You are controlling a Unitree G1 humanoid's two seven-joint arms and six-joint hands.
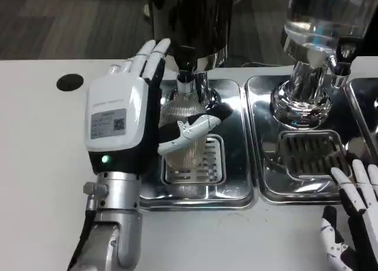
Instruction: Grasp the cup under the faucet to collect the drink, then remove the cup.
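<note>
Head view, left hand (118,114) upright, fingers (189,129) open near the tap, right hand (354,215) released

Bright, even overhead light; glare on the steel trays (236,191); focus sharp.

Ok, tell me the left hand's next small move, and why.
Probably curl the fingers onto the tap lever to fill the cup. The cup stands ungripped on the drip grate, directly below the spout; whether drink flows cannot be told.
</note>
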